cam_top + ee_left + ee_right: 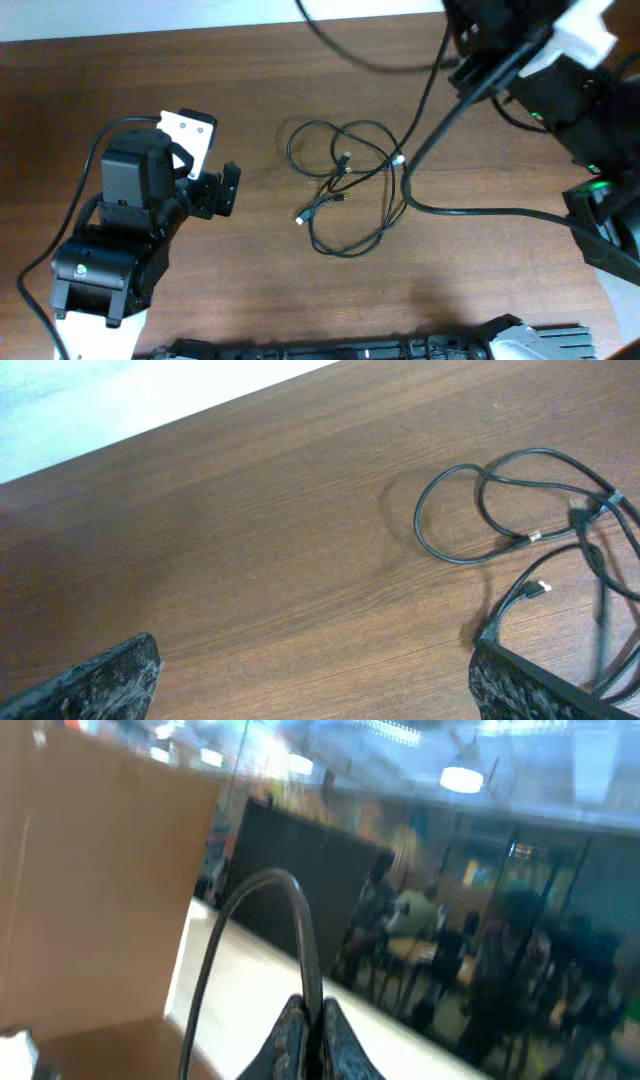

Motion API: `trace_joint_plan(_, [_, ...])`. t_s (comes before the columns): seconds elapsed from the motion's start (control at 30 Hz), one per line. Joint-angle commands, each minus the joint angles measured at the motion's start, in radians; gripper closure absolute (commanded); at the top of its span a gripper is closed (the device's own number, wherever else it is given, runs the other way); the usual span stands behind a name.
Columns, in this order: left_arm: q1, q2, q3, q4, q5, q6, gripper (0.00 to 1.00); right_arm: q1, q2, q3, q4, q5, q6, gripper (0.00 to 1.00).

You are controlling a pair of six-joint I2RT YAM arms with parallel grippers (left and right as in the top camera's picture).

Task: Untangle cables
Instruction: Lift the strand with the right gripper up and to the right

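Observation:
The cables [345, 172] lie as a loose tangle of thin black loops with small plug ends at the table's centre. In the left wrist view the cables [455, 559] sit at the right edge, ahead of my right finger. My left gripper [218, 160] is open over bare wood, left of the tangle, and the left gripper [315, 690] has nothing between its fingers. My right gripper [462, 50] is raised at the back right. In its wrist view the right gripper [310, 1020] is shut on a black cable [300, 910] that arcs up and over to the left. A black strand hangs from there down to the tangle.
The wooden table [250, 280] ends at a white strip along the back. A black strand [500, 211] loops from the right arm's wrist back along the arm. A black rail [350, 350] lies along the front edge.

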Motion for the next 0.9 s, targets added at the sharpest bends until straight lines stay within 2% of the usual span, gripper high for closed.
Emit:
trace_joint_plan(0.0, [0.005,-0.004,0.007,-0.001,0.008,-0.013,0.01,-0.004,-0.004,0.008,-0.299,0.019,-0.031,0.96])
trace_joint_plan(0.13, [0.005,-0.004,0.007,-0.001,0.008,-0.013,0.01,-0.002,-0.003,0.007,-0.699,-0.059,-0.032,0.96])
trace_joint_plan(0.2, [0.005,-0.004,0.007,-0.001,0.008,-0.013,0.01,-0.002,-0.003,0.007,-0.772,-0.167,-0.080,0.96])
trace_joint_plan(0.33, [0.005,-0.004,0.007,-0.001,0.008,-0.013,0.01,-0.002,-0.015,0.009,-0.694,-0.302,-0.079,0.96])
trace_joint_plan(0.5, [0.005,-0.004,0.007,-0.001,0.008,-0.013,0.01,-0.002,-0.039,0.009,-0.422,-0.784,-0.071,0.96])
trace_joint_plan(0.7, [0.005,-0.004,0.007,-0.001,0.008,-0.013,0.01,-0.001,-0.039,0.009,-0.433,-1.011,-0.018,0.96])
trace_joint_plan(0.87, [0.005,-0.004,0.007,-0.001,0.008,-0.013,0.01,-0.001,-0.039,0.009,-0.548,-0.968,-0.018,0.96])
